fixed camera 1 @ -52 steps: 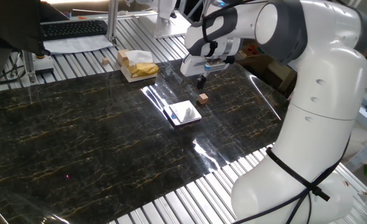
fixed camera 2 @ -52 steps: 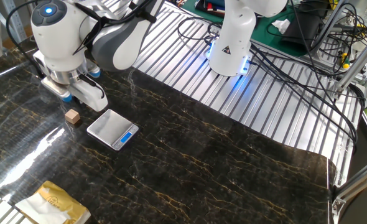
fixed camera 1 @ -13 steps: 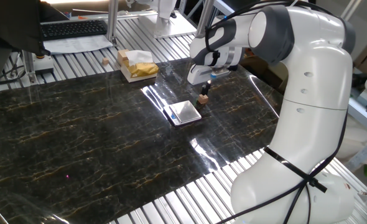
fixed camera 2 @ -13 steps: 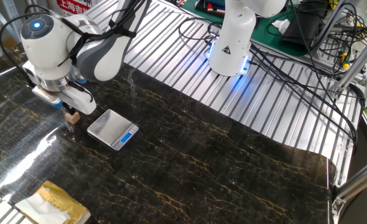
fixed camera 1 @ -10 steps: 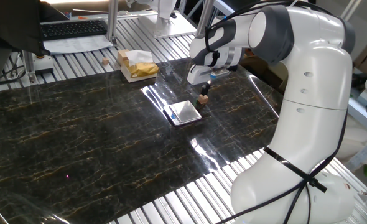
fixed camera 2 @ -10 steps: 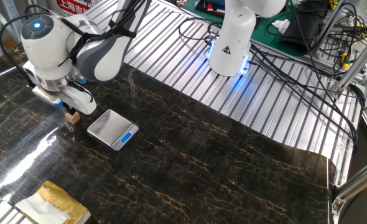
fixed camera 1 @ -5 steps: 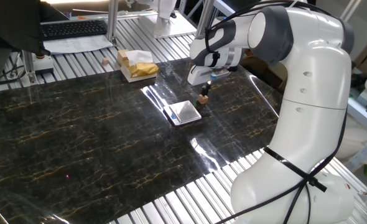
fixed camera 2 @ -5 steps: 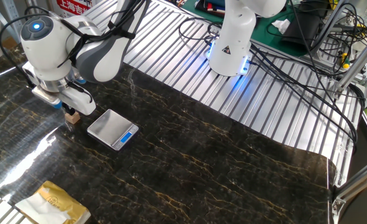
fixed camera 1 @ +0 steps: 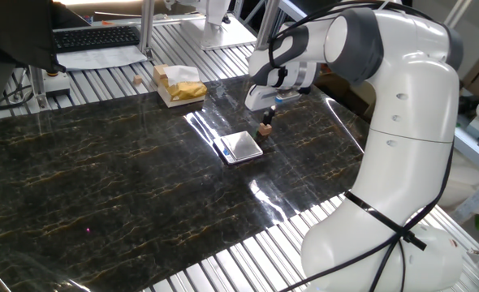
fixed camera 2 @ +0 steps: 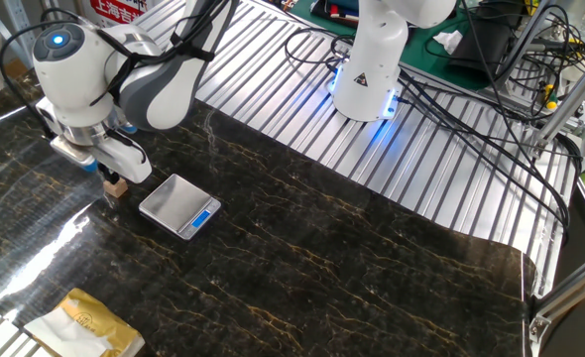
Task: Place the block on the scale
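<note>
The block (fixed camera 1: 265,127) sits just beside the scale (fixed camera 1: 240,148), off one of its corners and apart from it, on the dark marbled tabletop (fixed camera 1: 101,186). The gripper (fixed camera 2: 113,184) stands directly over the block, pointing straight down; whether its jaws are clenched on the block's opposite side faces or not on it at all is too small a detail to confirm. The scale lies flat with its shiny plate bare and its blue mark (fixed camera 2: 202,218) on the edge away from the block. A pale-yellow box (fixed camera 1: 177,84) rests well apart from the scale, at the tabletop's edge. Handling judgement: the block is a small wooden cube, rigid and very light, so a modest squeeze should hold it; its flat parallel sides give the best hold, taken near mid-height so it cannot pivot. The scale's plate looks smooth and slippery, and the scale itself is light enough to slide if bumped, so the block should be lowered flat onto the plate's centre and freed only once it is resting
</note>
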{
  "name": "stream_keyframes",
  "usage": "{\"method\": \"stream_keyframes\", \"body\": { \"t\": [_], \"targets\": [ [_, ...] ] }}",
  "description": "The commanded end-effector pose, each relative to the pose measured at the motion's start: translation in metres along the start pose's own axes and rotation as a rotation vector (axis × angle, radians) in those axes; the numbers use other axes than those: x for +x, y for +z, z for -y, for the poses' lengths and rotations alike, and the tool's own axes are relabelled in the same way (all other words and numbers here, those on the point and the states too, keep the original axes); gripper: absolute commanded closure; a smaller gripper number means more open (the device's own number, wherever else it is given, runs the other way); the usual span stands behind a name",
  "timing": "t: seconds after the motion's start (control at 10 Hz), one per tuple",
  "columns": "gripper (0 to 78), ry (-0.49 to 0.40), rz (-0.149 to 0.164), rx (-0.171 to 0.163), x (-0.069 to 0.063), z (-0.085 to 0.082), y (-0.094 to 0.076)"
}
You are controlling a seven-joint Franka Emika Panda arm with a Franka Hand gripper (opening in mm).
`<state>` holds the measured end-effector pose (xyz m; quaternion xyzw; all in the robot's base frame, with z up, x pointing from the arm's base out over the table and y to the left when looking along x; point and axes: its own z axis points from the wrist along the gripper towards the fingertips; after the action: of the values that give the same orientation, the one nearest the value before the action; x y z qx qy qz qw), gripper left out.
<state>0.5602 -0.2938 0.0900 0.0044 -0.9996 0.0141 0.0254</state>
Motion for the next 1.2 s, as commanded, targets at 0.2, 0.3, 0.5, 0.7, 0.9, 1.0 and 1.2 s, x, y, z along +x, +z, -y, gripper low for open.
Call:
{"method": "stream_keyframes", "body": {
  "t": [0.2, 0.3, 0.5, 0.7, 0.9, 1.0, 1.2],
  "targets": [
    [77.6, 0.012, 0.008, -0.017, -0.0008, 0.001, -0.0018],
    [0.2, 0.011, 0.008, -0.017, -0.0008, 0.001, -0.0018],
    [0.2, 0.011, 0.008, -0.017, -0.0008, 0.001, -0.0018],
    [0.2, 0.011, 0.008, -0.017, -0.0008, 0.001, -0.0018],
    [0.2, 0.011, 0.008, -0.017, -0.0008, 0.001, -0.0018],
    [0.2, 0.011, 0.008, -0.017, -0.0008, 0.001, -0.0018],
    [0.2, 0.011, 0.008, -0.017, -0.0008, 0.001, -0.0018]
  ]
}}
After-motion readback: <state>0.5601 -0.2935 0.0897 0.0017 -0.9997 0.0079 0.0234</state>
